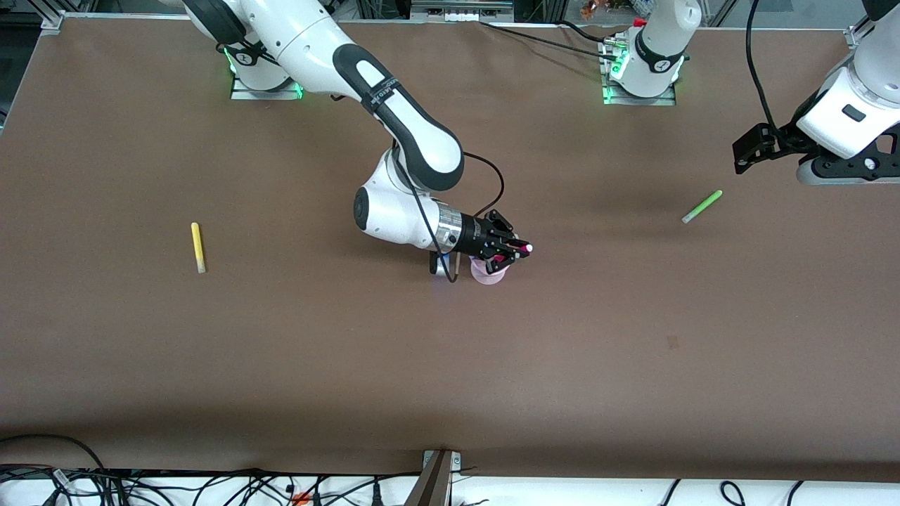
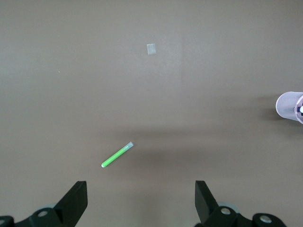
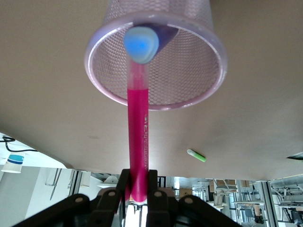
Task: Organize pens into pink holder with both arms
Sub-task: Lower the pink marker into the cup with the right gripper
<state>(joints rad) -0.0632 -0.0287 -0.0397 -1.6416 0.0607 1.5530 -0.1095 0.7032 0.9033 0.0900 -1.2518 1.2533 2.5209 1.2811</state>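
My right gripper [image 1: 512, 251] is shut on the magenta-pink pen [image 1: 519, 247] and holds it tilted over the pink holder [image 1: 487, 273] at mid-table. In the right wrist view the pen [image 3: 138, 127] runs from the gripper [image 3: 138, 182] into the mouth of the holder [image 3: 189, 71], its pale tip inside the rim. The dark blue-purple pen [image 3: 164, 34] leans inside the holder. The yellow pen [image 1: 198, 247] lies toward the right arm's end. The light green pen [image 1: 702, 206] lies toward the left arm's end. My left gripper [image 1: 756, 150] waits open and empty above the table beside the green pen [image 2: 117, 155].
A small pale patch [image 2: 151, 48] marks the table, nearer the front camera than the green pen [image 1: 716, 195]. Cables run along the table's near edge [image 1: 211, 485]. The holder shows at the edge of the left wrist view [image 2: 289, 105].
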